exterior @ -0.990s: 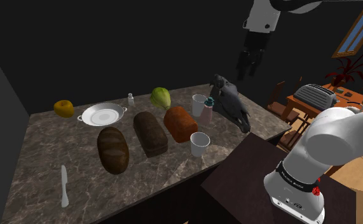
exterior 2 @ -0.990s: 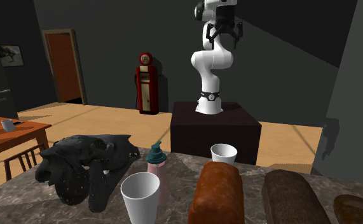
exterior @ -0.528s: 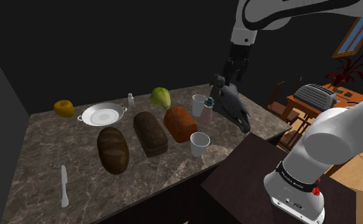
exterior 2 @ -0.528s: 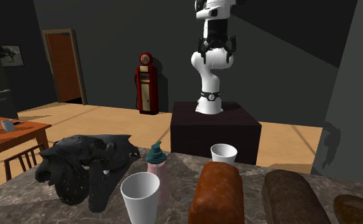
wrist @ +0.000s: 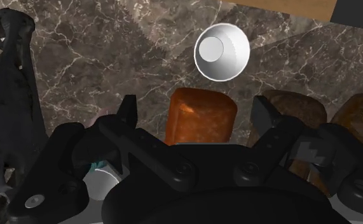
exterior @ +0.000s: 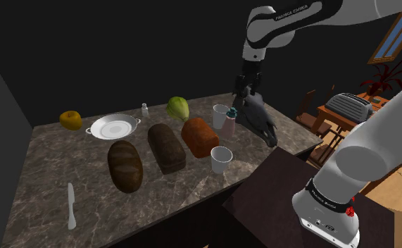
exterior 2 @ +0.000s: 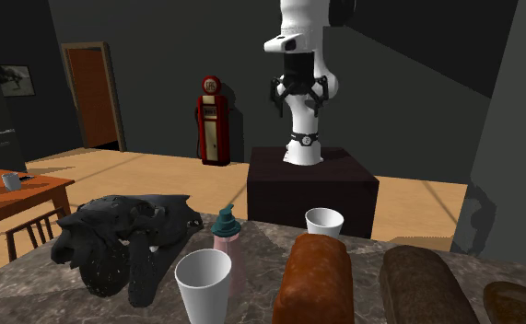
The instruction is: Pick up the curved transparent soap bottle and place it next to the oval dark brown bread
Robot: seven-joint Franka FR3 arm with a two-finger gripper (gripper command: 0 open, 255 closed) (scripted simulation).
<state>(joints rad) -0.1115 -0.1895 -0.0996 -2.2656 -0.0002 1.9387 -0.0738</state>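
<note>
Right of centre in the shoulder view, the bottle [exterior: 230,121] is seen below and slightly left of the claw [exterior: 247,90], whose fingers are spread apart, empty.

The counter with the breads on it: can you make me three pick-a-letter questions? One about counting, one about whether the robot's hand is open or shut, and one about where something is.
1. How many bread loaves lie on the counter? A two, B three, C five.
2. The gripper is: A open, B shut on nothing, C shut on a loaf.
3. The soap bottle stands: A on a loaf, B in the gripper, C beside a white cup.

Answers: B, because three loaves lie side by side. A, because its fingers stand apart in the wrist view. C, because the bottle stands on the counter right by the cup.
</note>
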